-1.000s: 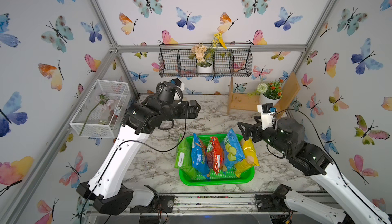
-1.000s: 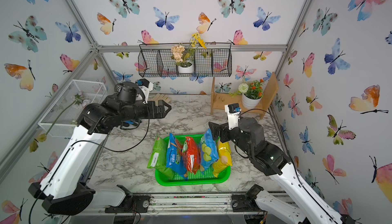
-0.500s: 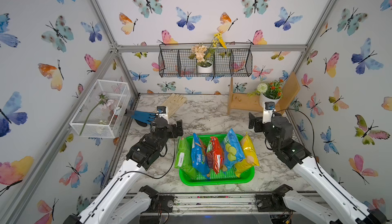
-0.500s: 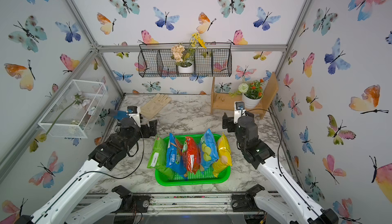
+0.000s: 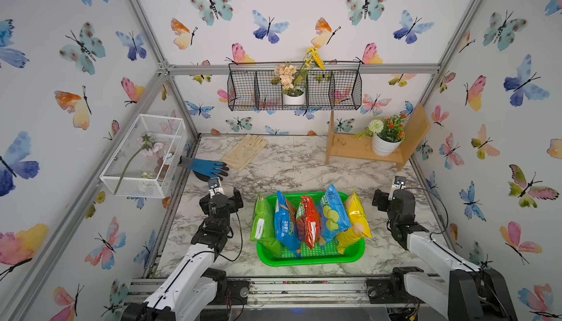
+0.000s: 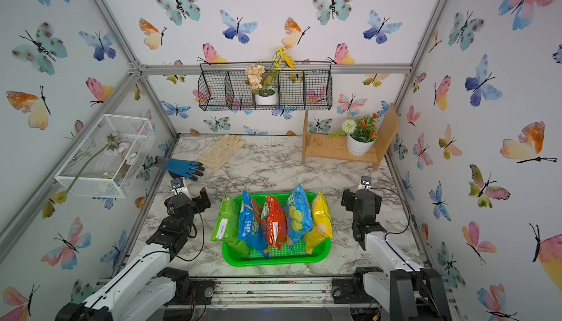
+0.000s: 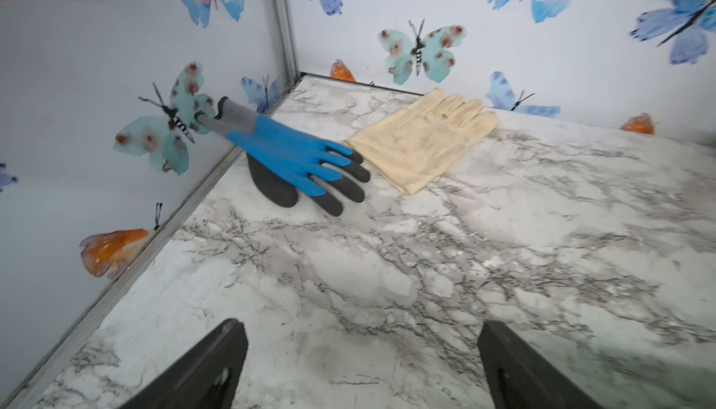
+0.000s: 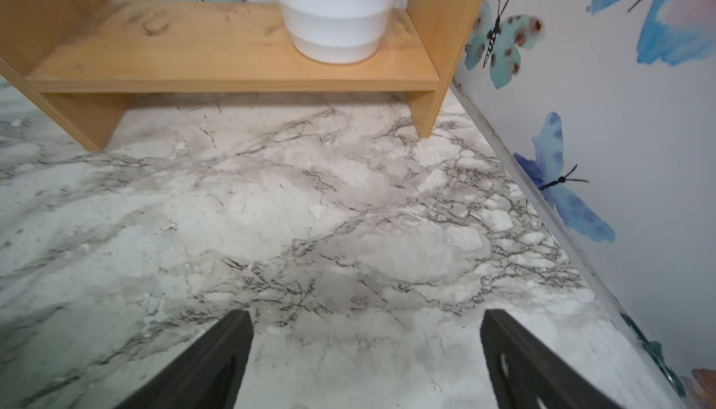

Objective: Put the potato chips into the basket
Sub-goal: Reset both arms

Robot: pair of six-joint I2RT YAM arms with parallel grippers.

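The green basket (image 5: 310,259) (image 6: 275,262) sits near the table's front edge. Several bags of potato chips stand in it side by side: a green one (image 5: 264,222), a blue one (image 5: 286,225), a red one (image 5: 308,222), a second blue one (image 5: 333,213) and a yellow one (image 5: 356,217). My left gripper (image 5: 224,194) (image 7: 360,329) is still moving above the table, left of the basket, open over bare marble. My right gripper (image 5: 390,196) (image 8: 366,320) is still moving above the table on the basket's right, open, nothing between its fingers.
A blue glove (image 7: 294,151) and a beige glove (image 7: 422,139) lie at the back left. A wooden shelf (image 8: 232,62) with a white flower pot (image 8: 335,11) stands at the back right. A white mesh box (image 5: 146,155) and a black wire basket (image 5: 293,91) hang on the walls.
Both arms have come down and drawn back toward the front, still moving above the table on either side of the basket. The bags have not moved.
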